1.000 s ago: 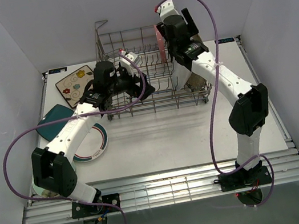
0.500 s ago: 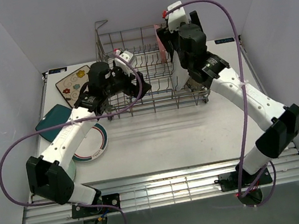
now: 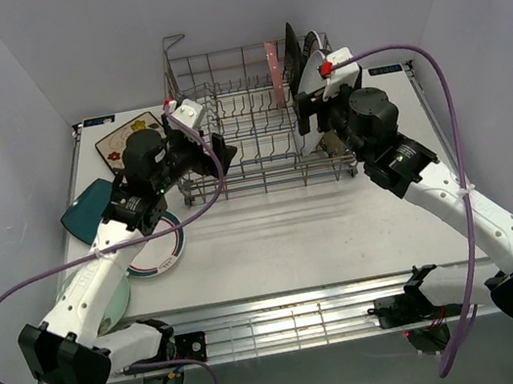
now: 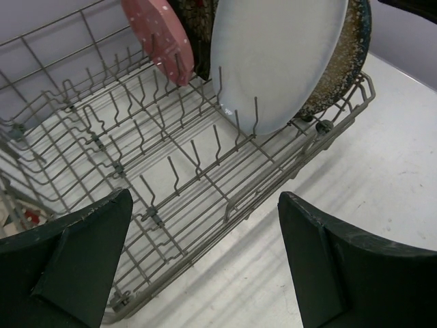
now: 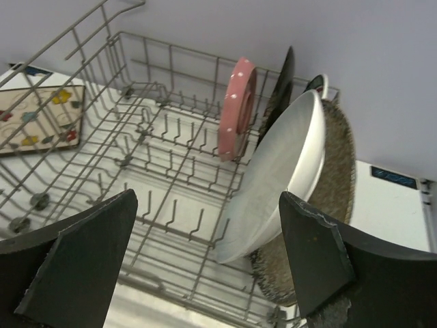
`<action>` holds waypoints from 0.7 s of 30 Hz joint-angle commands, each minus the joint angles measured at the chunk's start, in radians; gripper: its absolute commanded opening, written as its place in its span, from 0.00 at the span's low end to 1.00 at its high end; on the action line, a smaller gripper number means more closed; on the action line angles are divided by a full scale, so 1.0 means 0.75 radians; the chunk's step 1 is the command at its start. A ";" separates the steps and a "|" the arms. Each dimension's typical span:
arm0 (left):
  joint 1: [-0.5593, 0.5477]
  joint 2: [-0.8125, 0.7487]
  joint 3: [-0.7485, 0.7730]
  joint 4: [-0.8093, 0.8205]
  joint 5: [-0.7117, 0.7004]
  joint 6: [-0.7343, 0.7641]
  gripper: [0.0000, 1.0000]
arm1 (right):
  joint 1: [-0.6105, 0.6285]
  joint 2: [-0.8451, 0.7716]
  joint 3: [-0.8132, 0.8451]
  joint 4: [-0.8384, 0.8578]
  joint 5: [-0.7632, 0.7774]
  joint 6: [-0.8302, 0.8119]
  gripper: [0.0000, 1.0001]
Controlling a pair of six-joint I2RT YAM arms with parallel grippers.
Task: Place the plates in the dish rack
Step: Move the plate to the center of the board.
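I have both arms at the dish rack (image 3: 248, 144); left fingers (image 4: 75, 266) and right fingers (image 5: 75, 266) apart, empty; white plate (image 5: 273, 171) stands between tines.

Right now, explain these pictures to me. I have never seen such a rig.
Two robot arms are bolted at the near edge of the table. One picture looks down from above; the other two come from wrist cameras. The left hand and right hand are open and hold nothing. In the dish rack stand a pink dotted plate, a black plate, a white plate and a speckled plate. On the table: a floral square plate, a teal square plate, a teal-rimmed round plate.
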 commanded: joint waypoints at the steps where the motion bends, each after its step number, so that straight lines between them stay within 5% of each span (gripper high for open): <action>1: 0.012 -0.121 -0.077 0.031 -0.138 0.036 0.98 | 0.007 -0.072 -0.080 0.040 -0.142 0.133 0.90; 11: 0.026 -0.295 -0.314 0.137 -0.502 0.135 0.98 | 0.007 -0.248 -0.360 0.083 -0.344 0.248 0.90; 21: 0.043 -0.359 -0.447 0.215 -0.576 0.155 0.98 | 0.005 -0.324 -0.512 0.155 -0.455 0.309 0.90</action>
